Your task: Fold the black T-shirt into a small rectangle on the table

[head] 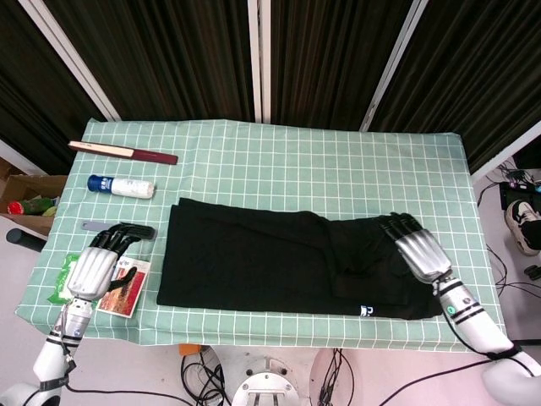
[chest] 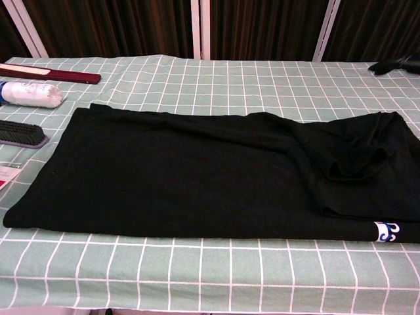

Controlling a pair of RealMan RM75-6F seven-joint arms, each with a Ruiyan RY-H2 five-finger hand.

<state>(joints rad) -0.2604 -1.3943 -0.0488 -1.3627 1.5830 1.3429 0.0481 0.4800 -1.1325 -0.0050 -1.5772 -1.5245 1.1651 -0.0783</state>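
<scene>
Left hand (head: 91, 269): near left table edge, fingers spread and holding nothing, above a red-and-white card (head: 121, 288) and a green packet (head: 61, 281).
Right hand (head: 420, 250): fingers extended, empty, over the shirt's right end; contact with the cloth cannot be told.
Black T-shirt (head: 270, 262): lies flat as a long band across the near half of the table (head: 313, 169), blue label (chest: 386, 230) at its near right corner.
Brush (chest: 21, 133): left of the shirt.
White bottle (head: 122, 187): beyond the brush, on its side.
Dark red closed fan (head: 123, 152): far left.
</scene>
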